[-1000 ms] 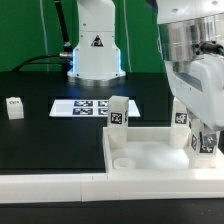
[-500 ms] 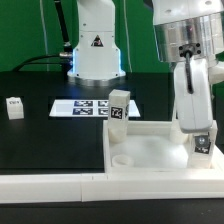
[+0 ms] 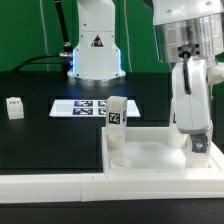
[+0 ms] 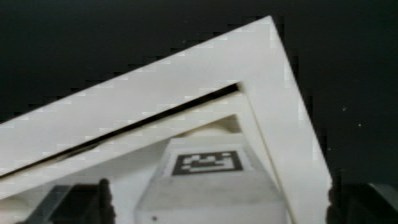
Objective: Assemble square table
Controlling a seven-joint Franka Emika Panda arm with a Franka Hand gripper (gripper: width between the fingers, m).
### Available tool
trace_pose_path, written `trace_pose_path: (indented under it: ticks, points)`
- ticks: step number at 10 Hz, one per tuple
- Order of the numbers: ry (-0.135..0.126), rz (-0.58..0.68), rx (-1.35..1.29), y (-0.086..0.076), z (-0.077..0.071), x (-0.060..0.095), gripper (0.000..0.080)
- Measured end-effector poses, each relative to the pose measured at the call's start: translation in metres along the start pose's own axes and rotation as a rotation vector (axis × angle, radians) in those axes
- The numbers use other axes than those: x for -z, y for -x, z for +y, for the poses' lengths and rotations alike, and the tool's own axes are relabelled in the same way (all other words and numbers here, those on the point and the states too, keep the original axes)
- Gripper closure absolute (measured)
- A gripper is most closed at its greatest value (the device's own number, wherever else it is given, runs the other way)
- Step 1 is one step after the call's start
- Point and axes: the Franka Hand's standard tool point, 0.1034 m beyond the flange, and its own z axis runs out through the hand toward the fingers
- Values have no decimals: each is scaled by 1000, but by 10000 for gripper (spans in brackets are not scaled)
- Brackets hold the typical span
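The white square table top [image 3: 150, 156] lies at the front of the exterior view, right of the middle. One tagged leg [image 3: 117, 116] stands in its far left corner socket. A second leg [image 3: 201, 144] stands at the near right corner, between the fingers of my gripper [image 3: 198, 142], which hangs straight above it. In the wrist view this leg [image 4: 210, 163] shows its tag, and the dark fingers [image 4: 80, 202] stand a little apart from its sides, so my gripper [image 4: 222, 206] is open. The top's rim [image 4: 196, 90] runs beyond it.
A loose leg block [image 3: 14, 107] stands at the exterior view's left. The marker board [image 3: 92, 107] lies behind the top. A long white bar-shaped wall [image 3: 50, 186] runs along the front edge. The arm's base [image 3: 96, 50] rises at the back.
The gripper went from tilted to upright, then its fingers spread and let go of the right leg. The far left leg now sits a little lower than half a second ago.
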Motion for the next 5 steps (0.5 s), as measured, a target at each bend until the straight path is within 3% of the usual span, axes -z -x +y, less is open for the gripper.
trace_pose_path:
  ticks: [2, 5]
  points:
    - [-1, 0, 2, 0, 0, 0, 153]
    - [-36, -24, 126, -3, -6, 42, 150]
